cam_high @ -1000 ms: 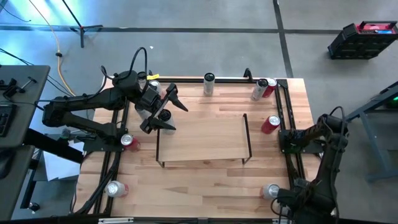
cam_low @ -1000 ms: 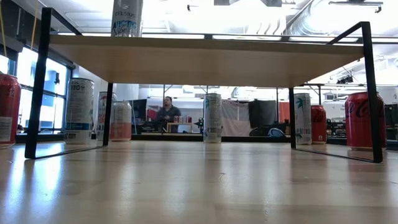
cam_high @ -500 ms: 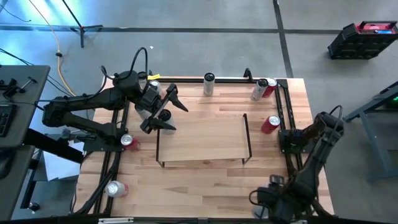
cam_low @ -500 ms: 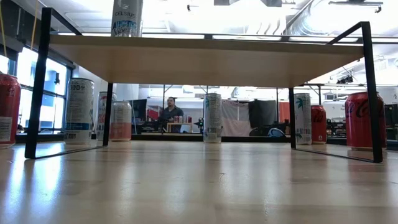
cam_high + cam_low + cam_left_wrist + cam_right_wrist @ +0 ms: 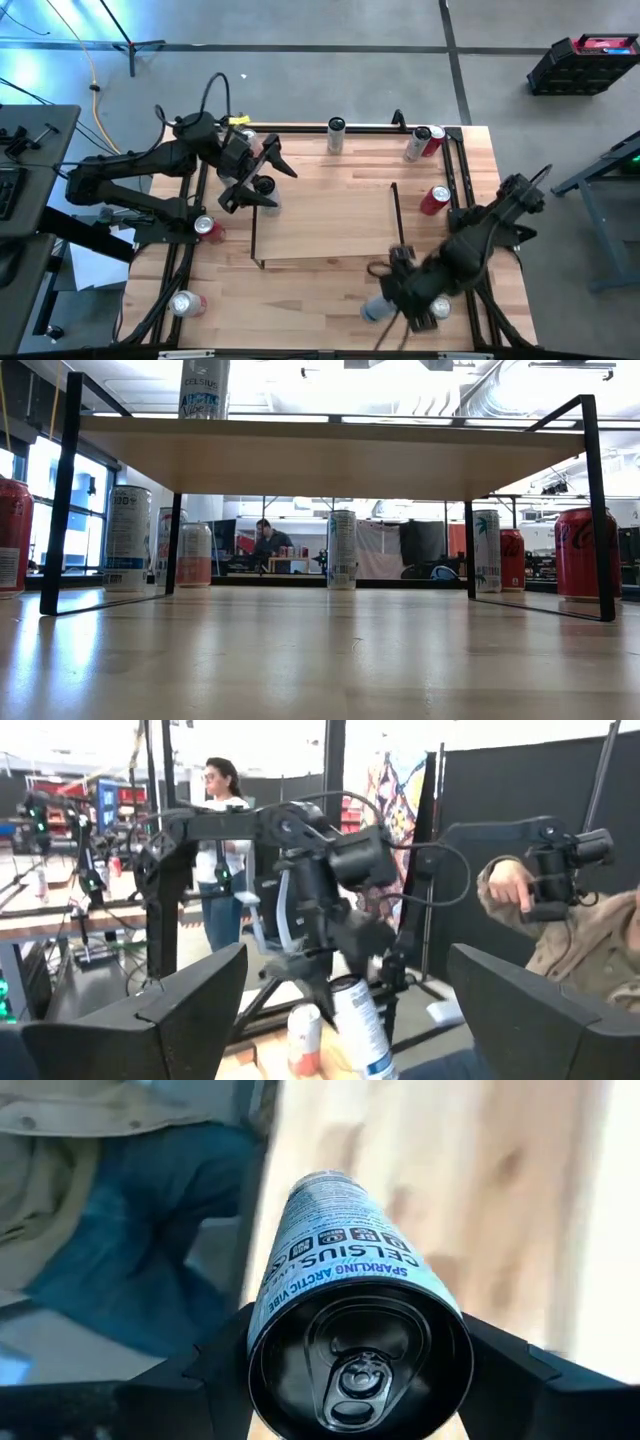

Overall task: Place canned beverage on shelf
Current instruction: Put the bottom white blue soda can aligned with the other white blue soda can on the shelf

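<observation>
High view: the right arm reaches in from the table's right edge and bends low toward the near right part of the wooden tabletop (image 5: 330,300), just in front of the shelf's (image 5: 325,225) near right corner. The right gripper (image 5: 385,305) pinches a slim silver can (image 5: 345,1310), which points out from the gripper rather than standing upright; in the right wrist view the two dark fingers (image 5: 215,1365) press against the can's sides, with the pull-tab top facing the camera and blue "Celsius" lettering along the shiny body.

The left arm stretches from the left side, and the left gripper (image 5: 262,178) hovers at the shelf's far left corner with its fingers spread wide and holding nothing. A second Celsius can (image 5: 204,388) stands upright on the shelf's left end, seen in the low view.

The shelf is a flat rectangular board of pale, smooth wood carried on thin black wire end frames, sitting mid-table. The tabletop is light plank wood edged with black rails.

Other cans stand around the table: red ones (image 5: 434,199) near the right rail and by the left rail, slim white ones (image 5: 336,134) along the far edge.
</observation>
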